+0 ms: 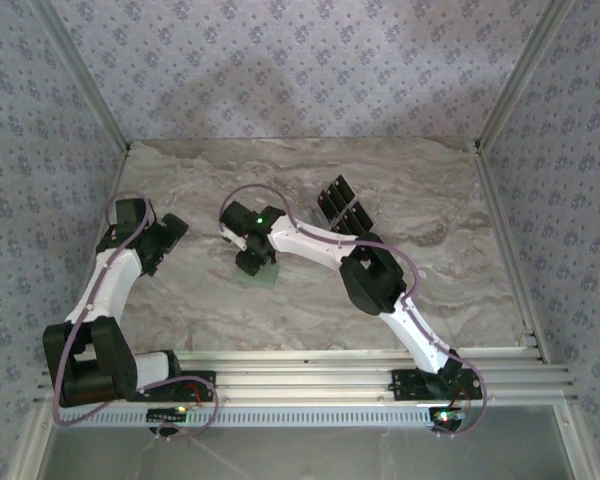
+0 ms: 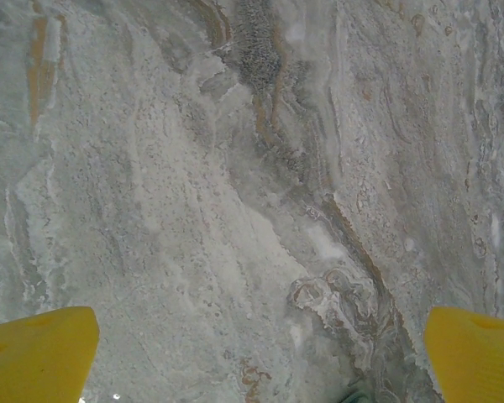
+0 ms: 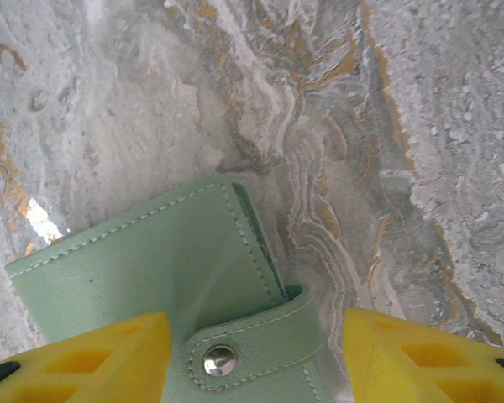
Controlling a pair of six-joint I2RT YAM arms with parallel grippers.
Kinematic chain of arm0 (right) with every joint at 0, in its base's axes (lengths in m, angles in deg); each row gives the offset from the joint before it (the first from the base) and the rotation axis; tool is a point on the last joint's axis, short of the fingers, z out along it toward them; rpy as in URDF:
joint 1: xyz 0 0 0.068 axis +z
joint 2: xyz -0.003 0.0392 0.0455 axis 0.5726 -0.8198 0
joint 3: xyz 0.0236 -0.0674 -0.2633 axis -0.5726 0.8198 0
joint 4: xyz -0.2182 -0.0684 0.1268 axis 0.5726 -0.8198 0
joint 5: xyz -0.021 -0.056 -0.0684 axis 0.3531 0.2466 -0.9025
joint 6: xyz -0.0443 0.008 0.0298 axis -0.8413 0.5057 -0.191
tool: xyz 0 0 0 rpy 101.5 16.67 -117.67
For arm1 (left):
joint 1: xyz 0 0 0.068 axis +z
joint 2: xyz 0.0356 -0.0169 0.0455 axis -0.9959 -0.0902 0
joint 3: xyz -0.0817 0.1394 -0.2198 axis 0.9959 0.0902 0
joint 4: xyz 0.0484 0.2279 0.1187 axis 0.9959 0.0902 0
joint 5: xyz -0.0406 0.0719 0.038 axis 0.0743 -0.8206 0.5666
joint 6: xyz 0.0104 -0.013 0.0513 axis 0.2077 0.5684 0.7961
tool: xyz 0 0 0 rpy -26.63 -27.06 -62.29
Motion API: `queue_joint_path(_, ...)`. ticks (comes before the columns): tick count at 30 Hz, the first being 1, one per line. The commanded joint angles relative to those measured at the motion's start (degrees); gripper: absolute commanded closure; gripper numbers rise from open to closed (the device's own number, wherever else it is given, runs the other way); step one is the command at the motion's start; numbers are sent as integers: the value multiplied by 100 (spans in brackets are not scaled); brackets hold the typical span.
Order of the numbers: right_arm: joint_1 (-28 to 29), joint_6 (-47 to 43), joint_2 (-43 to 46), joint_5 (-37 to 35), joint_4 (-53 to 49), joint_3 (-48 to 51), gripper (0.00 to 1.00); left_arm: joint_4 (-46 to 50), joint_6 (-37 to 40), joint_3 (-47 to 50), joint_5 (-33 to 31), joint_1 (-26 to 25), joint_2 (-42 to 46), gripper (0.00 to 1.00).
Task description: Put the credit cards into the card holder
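Card holder [image 3: 151, 260] handling is the step in hand, by my reading: the pale green pouch is lying flat on the marble counter [image 1: 430, 290], a little toward 9 o'clock from the counter's middle in the top view, and the right fingers [image 3: 84, 361] are hovering directly over it. In the right wrist view the two yellow fingers are standing parted on either side of the holder's strap [image 3: 260, 336]. The one at 7 o'clock is overlapping the pouch's edge, and the one at 5 o'clock is sitting just beside the strap with a sliver of counter between them. They are therefore straddling it rather than clamping it. The metal snap [image 3: 219, 361] is looking fastened, so the pouch is probably shut. The left fingers [image 2: 38, 353] are spread wide and holding nothing above bare marble, well apart from the holder at its 9 o'clock in the top view. A black slatted stand [image 1: 342, 205] is sitting at the holder's 1 o'clock; whether it is carrying the credit cards is too small to tell. The task seems to be at its start, with no card in the pouch as far as I can judge. The next move is likely calling for the right fingers to pinch the strap end squarely, then to peel the snap free without dragging the light pouch across the smooth counter. The idle left arm may be needed to pin the body down.
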State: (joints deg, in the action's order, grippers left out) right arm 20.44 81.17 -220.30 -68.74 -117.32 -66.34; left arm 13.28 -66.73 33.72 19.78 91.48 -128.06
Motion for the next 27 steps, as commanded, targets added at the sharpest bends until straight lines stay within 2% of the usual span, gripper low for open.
queue_joint_path(1, 48, -138, -170, -73, -239, -109, 43, -27, -50, -103, 115, 35, -13, 0)
queue_joint_path(6, 44, -163, -179, -82, -218, -2, 46, -20, -50, -84, 133, 38, -4, 0)
queue_joint_path(11, 44, -217, -253, -126, -215, 38, 55, 14, -48, -64, 133, 38, 38, 0)
queue_joint_path(19, 69, -244, -191, -230, -217, 126, 82, 52, -59, -70, 169, 36, 109, 0)
queue_joint_path(23, 61, -253, -8, -217, -215, 128, 100, 90, -36, -71, 213, 38, 135, 0)
queue_joint_path(27, -24, -125, 293, -157, -195, 100, 100, 130, 47, -66, 388, 31, 171, 0)
